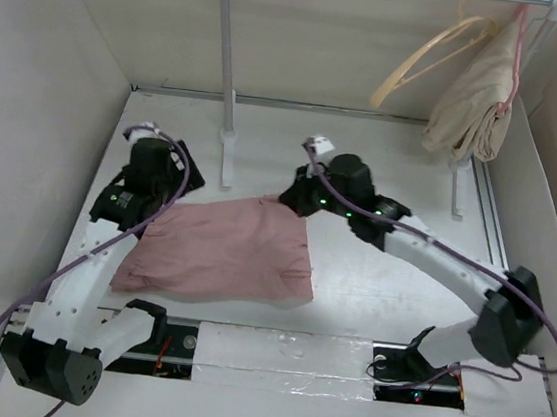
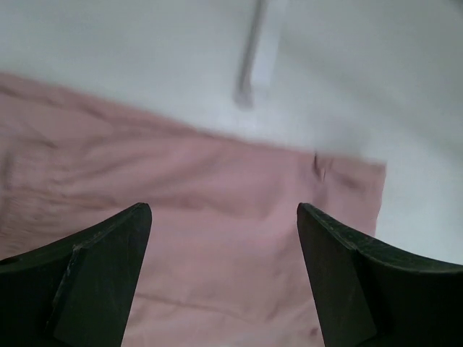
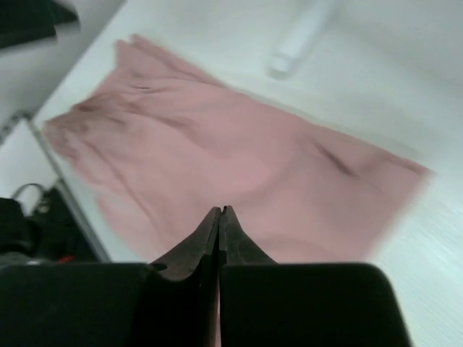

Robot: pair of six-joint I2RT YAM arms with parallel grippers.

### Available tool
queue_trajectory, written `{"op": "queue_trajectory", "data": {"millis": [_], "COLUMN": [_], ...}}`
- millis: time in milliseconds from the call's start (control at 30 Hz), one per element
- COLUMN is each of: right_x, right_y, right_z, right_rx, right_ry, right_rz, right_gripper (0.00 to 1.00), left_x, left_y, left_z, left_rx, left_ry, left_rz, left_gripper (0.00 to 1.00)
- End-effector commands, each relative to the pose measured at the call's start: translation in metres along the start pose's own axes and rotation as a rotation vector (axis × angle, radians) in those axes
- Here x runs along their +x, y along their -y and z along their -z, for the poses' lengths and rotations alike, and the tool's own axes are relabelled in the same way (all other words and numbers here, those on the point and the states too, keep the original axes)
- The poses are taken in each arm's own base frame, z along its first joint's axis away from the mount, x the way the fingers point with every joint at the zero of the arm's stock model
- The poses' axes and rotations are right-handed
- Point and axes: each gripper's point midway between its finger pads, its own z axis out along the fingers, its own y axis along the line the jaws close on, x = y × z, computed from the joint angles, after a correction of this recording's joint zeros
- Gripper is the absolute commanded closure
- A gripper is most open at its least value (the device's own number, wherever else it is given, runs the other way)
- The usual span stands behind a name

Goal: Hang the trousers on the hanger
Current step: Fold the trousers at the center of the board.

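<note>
The dusty-pink trousers (image 1: 224,248) lie folded flat on the white table between the arms; they also show in the left wrist view (image 2: 181,166) and the right wrist view (image 3: 239,152). The cream hanger (image 1: 432,55) hangs from the rail at the back right, far from both grippers. My left gripper (image 1: 171,196) hovers over the trousers' far left edge, open and empty (image 2: 224,210). My right gripper (image 1: 290,200) is at the trousers' far right corner, well above the cloth, shut with nothing seen between its jaws (image 3: 220,210).
A white clothes rack stands at the back, with a post (image 1: 227,62) and foot (image 1: 227,157) just beyond the trousers and another foot (image 1: 457,189) at the right. A beige folded garment (image 1: 477,100) hangs on a pinkish hanger (image 1: 520,45). Walls enclose the table.
</note>
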Motion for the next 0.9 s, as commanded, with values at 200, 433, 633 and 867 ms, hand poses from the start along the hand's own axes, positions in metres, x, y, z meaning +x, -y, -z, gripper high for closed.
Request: {"op": "queue_trajectory", "data": {"millis": [200, 433, 633, 867], "right_x": [0.106, 0.146, 0.179, 0.166], "right_y": [0.059, 0.062, 0.050, 0.065], "right_z": [0.062, 0.071, 0.051, 0.041], "right_rx": [0.109, 0.081, -0.005, 0.055], "right_ry": [-0.196, -0.229, -0.302, -0.244], "right_rz": [0.099, 0.033, 0.021, 0.040], "right_gripper": [0.89, 0.63, 0.59, 0.60], "left_x": [0.118, 0.172, 0.197, 0.205], "left_y": [0.098, 0.163, 0.184, 0.192], "left_z": [-0.021, -0.028, -0.051, -0.034], "left_rx": [0.296, 0.455, 0.471, 0.497], "left_ry": [-0.269, -0.428, -0.499, -0.529], "left_rz": [-0.129, -0.171, -0.189, -0.193], "left_gripper": [0.22, 0.22, 0.23, 0.23]}}
